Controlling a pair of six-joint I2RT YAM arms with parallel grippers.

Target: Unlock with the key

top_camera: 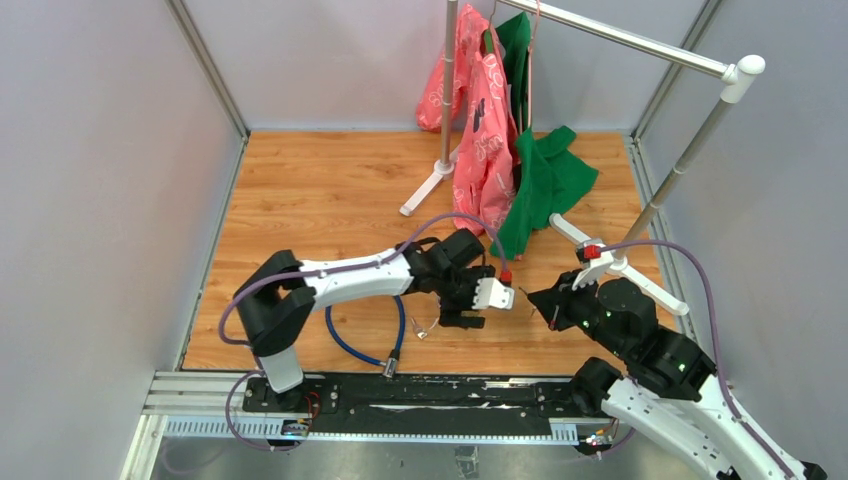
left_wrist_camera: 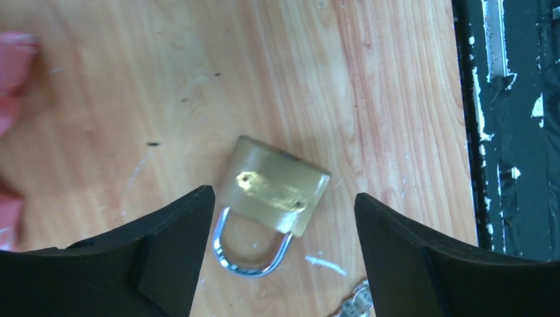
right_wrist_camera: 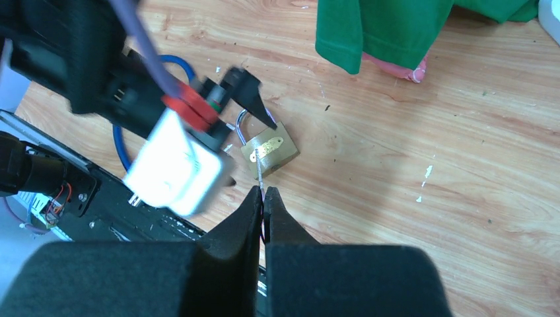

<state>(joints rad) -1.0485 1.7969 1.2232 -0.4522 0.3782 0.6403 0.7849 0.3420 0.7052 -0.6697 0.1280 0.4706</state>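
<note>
Lower centre, left wrist view: small brass padlock with a steel shackle, flat on the pale wooden tabletop, framed by the black left gripper, fingers spread wide either side. Further right: black right gripper, fingers pinched together on a thin silver key, tip in the air, well away from the padlock body.

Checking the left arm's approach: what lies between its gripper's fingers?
The padlock lies flat on the table between the open left gripper's fingers, seen in the left wrist view.
</note>
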